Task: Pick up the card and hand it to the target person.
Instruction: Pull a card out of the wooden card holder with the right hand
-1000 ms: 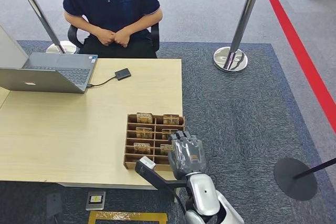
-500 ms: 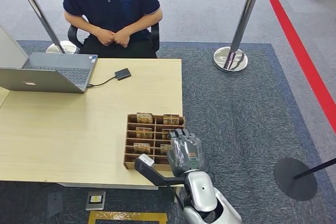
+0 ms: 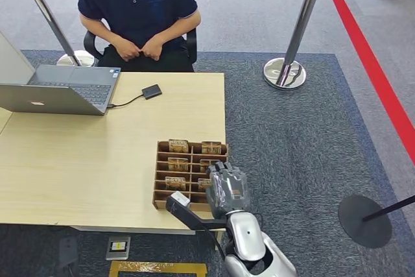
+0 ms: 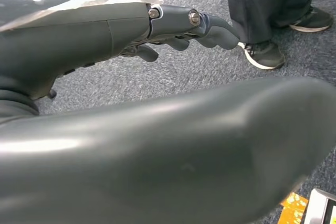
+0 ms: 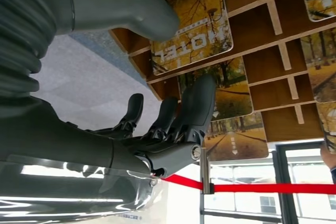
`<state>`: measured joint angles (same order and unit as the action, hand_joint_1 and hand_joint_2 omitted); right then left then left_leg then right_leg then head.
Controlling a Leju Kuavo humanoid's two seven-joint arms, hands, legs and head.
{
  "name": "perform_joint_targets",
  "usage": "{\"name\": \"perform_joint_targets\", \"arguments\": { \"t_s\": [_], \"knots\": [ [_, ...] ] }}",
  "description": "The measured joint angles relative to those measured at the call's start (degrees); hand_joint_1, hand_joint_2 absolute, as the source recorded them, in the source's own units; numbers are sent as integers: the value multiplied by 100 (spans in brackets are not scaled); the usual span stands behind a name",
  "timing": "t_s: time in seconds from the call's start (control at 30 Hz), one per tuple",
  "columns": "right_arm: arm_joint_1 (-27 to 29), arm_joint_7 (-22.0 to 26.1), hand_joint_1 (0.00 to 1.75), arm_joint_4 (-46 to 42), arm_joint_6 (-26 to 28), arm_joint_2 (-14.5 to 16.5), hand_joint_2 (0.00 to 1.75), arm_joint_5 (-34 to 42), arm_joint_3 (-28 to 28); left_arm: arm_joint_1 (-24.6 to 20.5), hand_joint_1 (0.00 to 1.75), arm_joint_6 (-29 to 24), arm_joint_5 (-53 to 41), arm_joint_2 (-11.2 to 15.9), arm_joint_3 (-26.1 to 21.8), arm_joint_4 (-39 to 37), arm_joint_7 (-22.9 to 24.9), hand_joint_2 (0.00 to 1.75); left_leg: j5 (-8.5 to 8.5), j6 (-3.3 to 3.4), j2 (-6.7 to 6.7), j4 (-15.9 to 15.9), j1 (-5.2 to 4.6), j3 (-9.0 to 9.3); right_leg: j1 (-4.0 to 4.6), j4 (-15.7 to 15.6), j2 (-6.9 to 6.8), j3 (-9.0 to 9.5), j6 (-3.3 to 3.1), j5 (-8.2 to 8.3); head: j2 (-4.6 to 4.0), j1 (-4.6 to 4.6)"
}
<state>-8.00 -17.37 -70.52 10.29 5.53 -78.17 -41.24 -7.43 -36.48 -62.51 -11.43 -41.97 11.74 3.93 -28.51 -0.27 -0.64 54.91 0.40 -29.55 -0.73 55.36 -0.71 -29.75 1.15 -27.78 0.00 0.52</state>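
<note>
Card [image 5: 192, 31] stands upright in the wooden tray [image 3: 162, 174] on the surface, just beyond the right robot hand [image 3: 228, 189], whose fingers [image 5: 198, 100] hover spread and empty, between fingers and thumb, long axis across the reach

You see the head view evenly and brightly lit from overhead, sharp across the frame. The table [image 3: 73, 160] casts a soft shadow on the carpet [image 3: 303, 141] along its near edge. A small highlight sits on the silver right forearm [image 3: 247, 235]. In the left wrist view, the near thumb [image 4: 178, 150] is large and out of focus, with broad pale glare along it. In the right wrist view, the ribbed cover [image 5: 23, 51] is blurred, and bright window light washes out one edge.
</note>
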Motion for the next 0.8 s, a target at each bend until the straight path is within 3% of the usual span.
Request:
{"name": "perform_joint_targets", "arguments": {
  "t_s": [0.57,0.67,0.8],
  "knots": [
    [-47,58,85,108,-20,33,175,1,-7,6,0,-1,63,2,0,-2,-8,0,0,0,0,0,0,-1,0,0,0,0,0,0,0,1],
    [-47,58,93,108,-20,33,175,1,-7,6,0,-1,63,1,0,-2,-8,0,0,0,0,0,0,-1,0,0,0,0,0,0,0,1],
    [-50,60,119,108,-19,33,175,10,-7,6,0,1,60,2,0,-2,-8,0,0,0,0,0,0,0,0,0,0,0,0,0,0,1]
  ]
}}
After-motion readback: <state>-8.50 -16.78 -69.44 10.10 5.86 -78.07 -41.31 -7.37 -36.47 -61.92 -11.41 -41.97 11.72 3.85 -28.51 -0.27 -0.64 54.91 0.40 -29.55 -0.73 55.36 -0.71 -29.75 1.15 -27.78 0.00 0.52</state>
